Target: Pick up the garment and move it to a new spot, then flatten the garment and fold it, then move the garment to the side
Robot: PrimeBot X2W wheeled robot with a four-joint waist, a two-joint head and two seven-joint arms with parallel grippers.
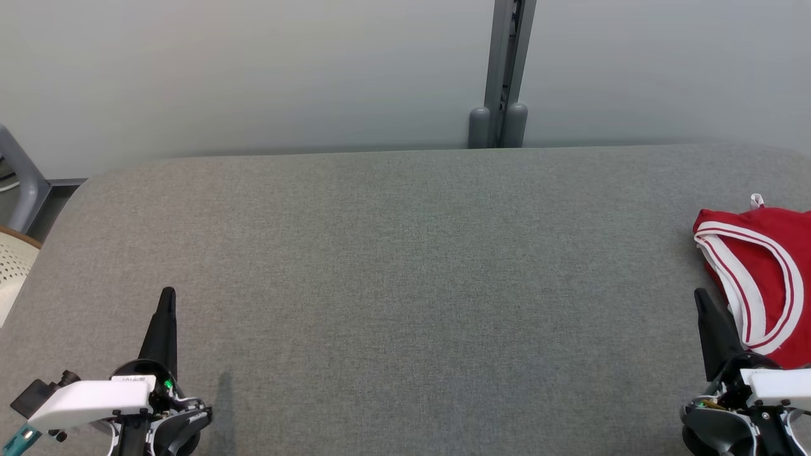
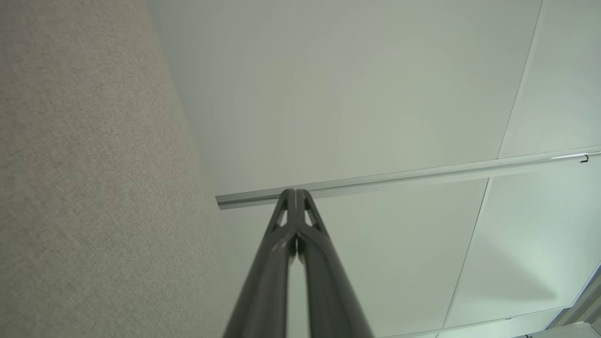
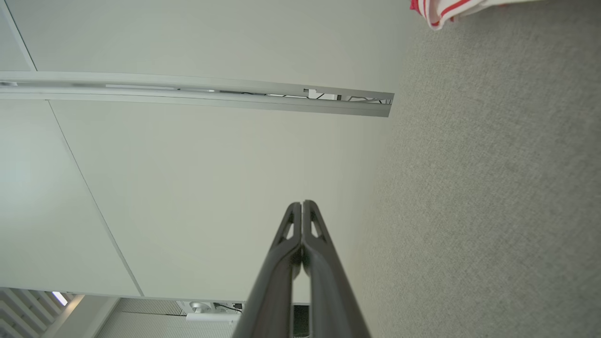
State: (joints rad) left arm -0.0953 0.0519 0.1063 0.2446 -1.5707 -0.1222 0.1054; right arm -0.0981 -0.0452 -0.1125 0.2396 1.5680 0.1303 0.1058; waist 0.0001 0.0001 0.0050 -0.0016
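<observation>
- Head view, item one: a grey woven-fabric tabletop (image 1: 405, 285) with rounded far corners. It spans the frame in front of a pale grey wall (image 1: 253, 69).
- Red garment with white-and-red striped trim (image 1: 770, 272): loosely bunched, lying on the tabletop at its far right. The frame edge cuts part of it off, and a small white loop shows at its far side.
- Left gripper (image 1: 167, 296): at the lower left over the tabletop, dark tip pointing toward the wall, well apart from the garment.
- Left wrist view: the two long dark fingers (image 2: 326, 281) are pressed together tip to tip. The grey fabric runs along the left of that view and pale wall panels lie beyond.
- Right gripper (image 1: 701, 297): at the lower right, tip just beside the near edge of the garment. It is raised clear of the cloth, not touching it.
- Right wrist view: this pair of fingers (image 3: 274, 291) is likewise closed tip against tip. A striped corner of the garment rests on the grey fabric at the top right edge.
- Grey metal post (image 1: 505, 69): upright against the wall behind the tabletop's far edge, with two rounded stubs at its foot.
- Chair (image 1: 12, 266): partial, at the left edge — grey frame, cream perforated seat.
</observation>
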